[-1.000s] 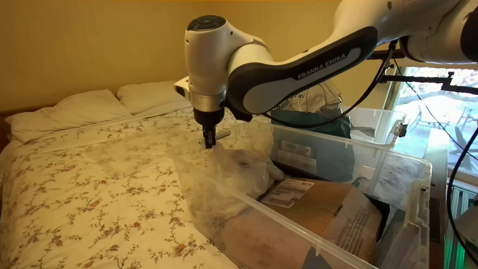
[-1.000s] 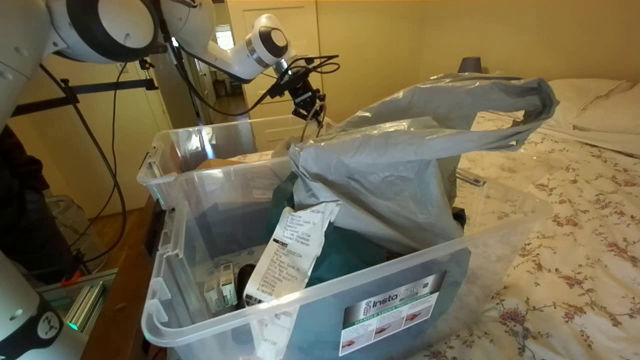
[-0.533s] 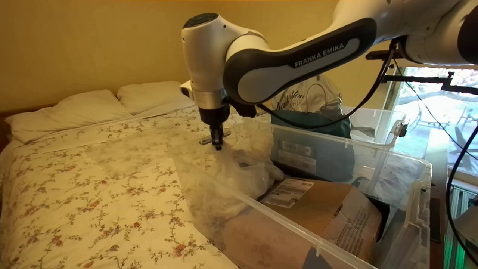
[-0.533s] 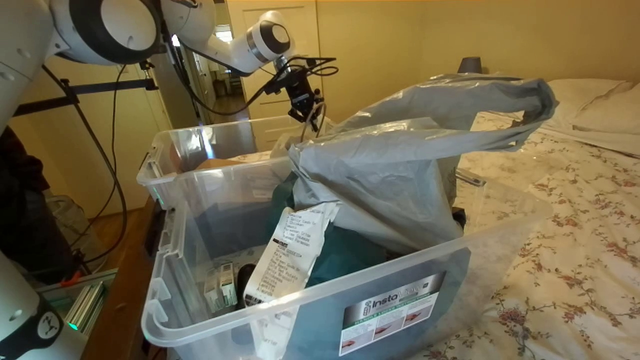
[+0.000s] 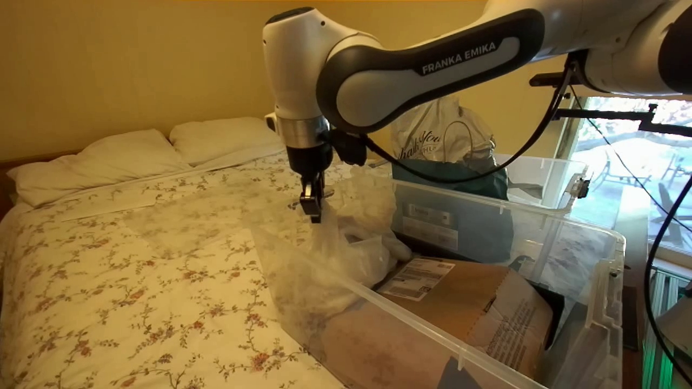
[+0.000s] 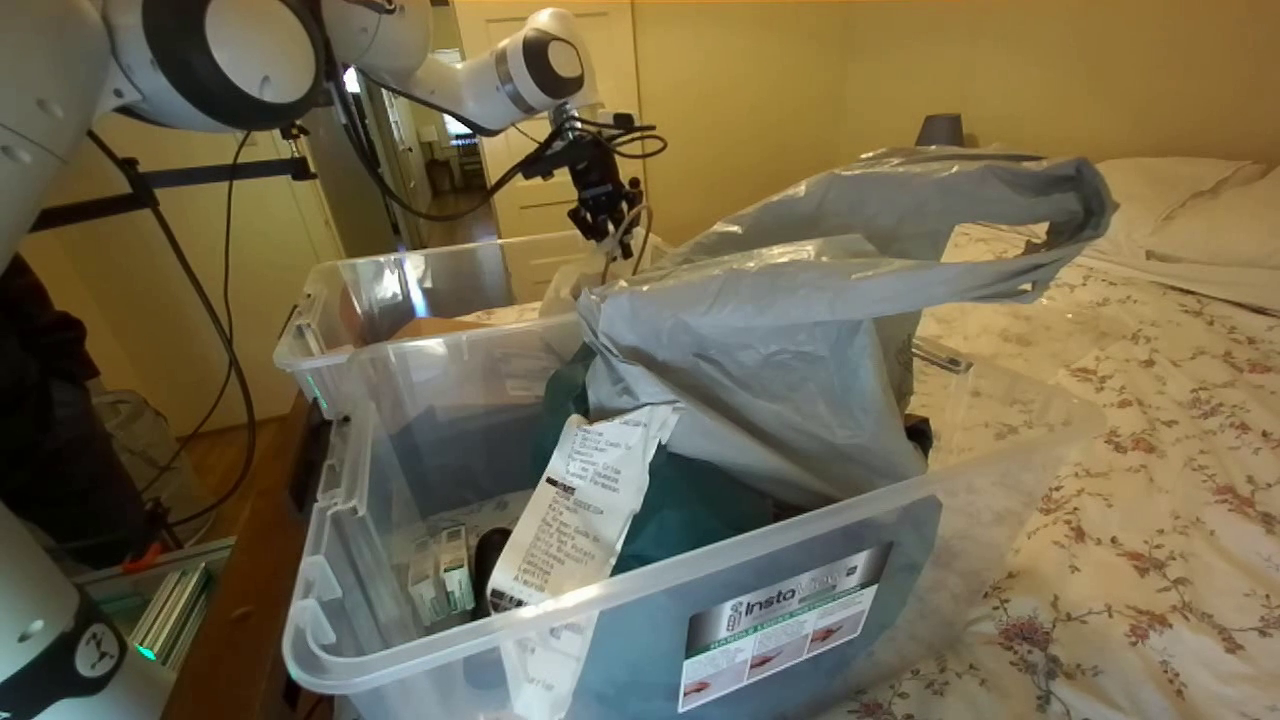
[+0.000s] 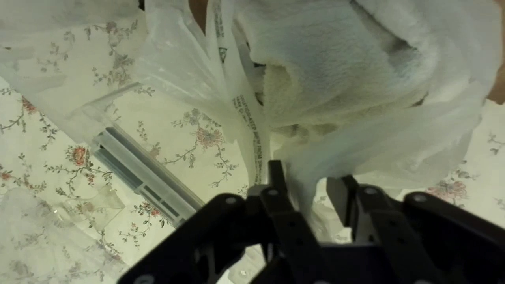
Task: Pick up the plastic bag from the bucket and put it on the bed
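One plastic bag (image 5: 372, 260), edge upward

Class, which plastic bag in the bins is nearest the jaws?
The translucent white bag with fluffy cloth inside: part of it shows between the jaws. The grey bag rises from the neighbouring bin, farther off.

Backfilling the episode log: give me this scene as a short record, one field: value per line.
target: translucent white plastic bag, printed strip on it
contents: fluffy whitish cloth
location: in a clear plastic bin, beside a brown cardboard box with a white label
grasp: black two-fingered pincer, open, bag plastic between its fingers; contact unclear
destination: bed with a pale floral cover, bag not on it yet
also present: second clear plastic bin holding a grey plastic bag and a long white paper receipt
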Tool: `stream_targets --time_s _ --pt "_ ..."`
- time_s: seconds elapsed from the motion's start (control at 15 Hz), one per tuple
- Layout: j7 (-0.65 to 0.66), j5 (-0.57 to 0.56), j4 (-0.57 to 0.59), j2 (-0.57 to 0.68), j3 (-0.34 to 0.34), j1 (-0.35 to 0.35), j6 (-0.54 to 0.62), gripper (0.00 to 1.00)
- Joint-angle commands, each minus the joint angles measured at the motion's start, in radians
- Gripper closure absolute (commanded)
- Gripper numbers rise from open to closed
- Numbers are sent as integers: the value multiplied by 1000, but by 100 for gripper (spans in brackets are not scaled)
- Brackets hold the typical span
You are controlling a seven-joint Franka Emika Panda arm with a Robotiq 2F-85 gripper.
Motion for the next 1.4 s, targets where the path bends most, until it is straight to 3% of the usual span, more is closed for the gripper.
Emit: stream_targets --time_s 0.0,0.2,0.33,0.53,0.8,1.07,1.13,1.2,1.33 --pt "99 85 29 11 17 -23 56 34" --pt "204 51 42 32 -18 -4 89 12" --pt "256 38 66 56 -39 6 35 1" --pt "279 48 109 101 -35 3 -32 0" --pt "290 34 151 162 -48 5 5 0" --pt "319 47 197 207 -61 3 -41 0" --pt "324 52 204 214 -61 0 -53 25" --pt "326 55 214 223 -60 -2 -69 26" --pt "333 57 227 233 -59 -1 -91 41"
